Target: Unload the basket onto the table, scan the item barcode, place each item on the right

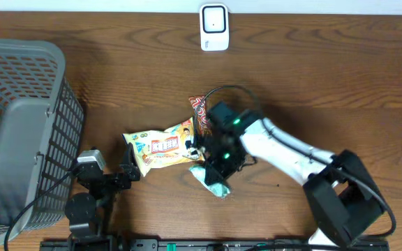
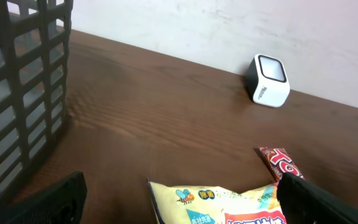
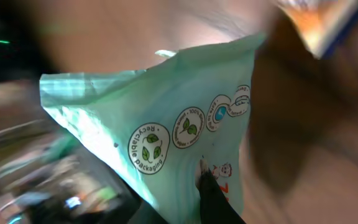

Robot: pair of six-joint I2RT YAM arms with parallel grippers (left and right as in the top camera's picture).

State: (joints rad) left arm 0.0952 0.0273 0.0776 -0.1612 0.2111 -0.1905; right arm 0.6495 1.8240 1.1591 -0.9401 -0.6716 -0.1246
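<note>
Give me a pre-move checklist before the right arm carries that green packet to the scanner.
1. Right jaws shut on the green packet: ok.
2. Barcode located on the packet: cannot tell; the right wrist view shows only recycling symbols.
3. Scanner standing unobstructed at the far table edge: ok.
4. Neighbours clear of the grip: cannot tell; the yellow snack bag and the red packet lie close against the right arm's wrist.
5. Left jaws open and holding nothing, parked near the basket: ok.
</note>
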